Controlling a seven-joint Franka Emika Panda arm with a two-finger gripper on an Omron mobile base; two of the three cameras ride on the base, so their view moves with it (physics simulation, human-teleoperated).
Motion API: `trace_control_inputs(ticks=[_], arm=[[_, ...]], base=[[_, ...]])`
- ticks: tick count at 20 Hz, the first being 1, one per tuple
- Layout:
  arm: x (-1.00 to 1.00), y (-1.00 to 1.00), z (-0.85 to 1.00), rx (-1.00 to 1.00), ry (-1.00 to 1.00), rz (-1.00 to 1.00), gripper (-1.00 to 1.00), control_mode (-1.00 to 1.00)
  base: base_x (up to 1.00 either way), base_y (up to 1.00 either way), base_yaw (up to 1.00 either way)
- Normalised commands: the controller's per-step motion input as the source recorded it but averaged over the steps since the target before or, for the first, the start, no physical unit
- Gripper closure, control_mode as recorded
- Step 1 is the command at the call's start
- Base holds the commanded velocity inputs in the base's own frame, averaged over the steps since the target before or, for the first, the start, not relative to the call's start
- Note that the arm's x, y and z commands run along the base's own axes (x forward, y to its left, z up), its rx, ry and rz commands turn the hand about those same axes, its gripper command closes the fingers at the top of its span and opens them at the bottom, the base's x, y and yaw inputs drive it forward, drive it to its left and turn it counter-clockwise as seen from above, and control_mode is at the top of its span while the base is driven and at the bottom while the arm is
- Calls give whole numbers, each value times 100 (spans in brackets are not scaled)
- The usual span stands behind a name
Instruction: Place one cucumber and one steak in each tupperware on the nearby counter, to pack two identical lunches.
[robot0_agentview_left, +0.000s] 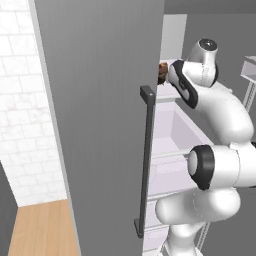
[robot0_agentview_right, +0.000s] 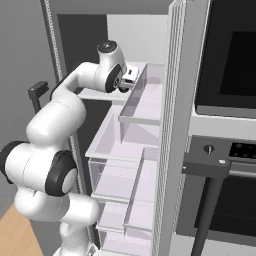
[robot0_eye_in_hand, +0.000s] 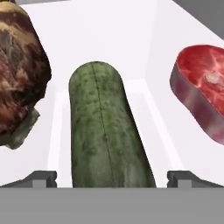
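A dark green cucumber (robot0_eye_in_hand: 105, 131) lies lengthwise on a white fridge shelf (robot0_eye_in_hand: 109, 30), right in front of the hand. My gripper (robot0_eye_in_hand: 113, 177) is open, one fingertip (robot0_eye_in_hand: 41, 178) on each side of the cucumber's near end, not touching it. A raw red steak (robot0_eye_in_hand: 203, 94) lies to the right of the cucumber. In the right base view the gripper (robot0_agentview_right: 131, 77) reaches into the fridge's upper shelf. The tupperware is out of view.
A mottled brown lump of food (robot0_eye_in_hand: 19, 74) sits left of the cucumber and close to the left fingertip. The grey fridge door (robot0_agentview_left: 100, 100) with its dark handle (robot0_agentview_left: 146, 160) stands open on the left. Drawers (robot0_agentview_right: 135, 145) lie below; an oven (robot0_agentview_right: 225, 125) stands to the right.
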Motion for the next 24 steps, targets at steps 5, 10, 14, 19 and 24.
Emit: trace_control_inputs(ticks=[5,10,14,19,24], arm=[[17,-2,-25,0,0,3,100,-100],[1,0,-37,0,0,4,100,-100],[-11,0,-24,0,0,7,100,-100],[-73,0,0,0,0,1,100,-100],[-92,11,9,0,0,0,100,-100]], base=[[0,0,0],[0,0,0],[0,0,0],[0,0,0],[0,0,0]])
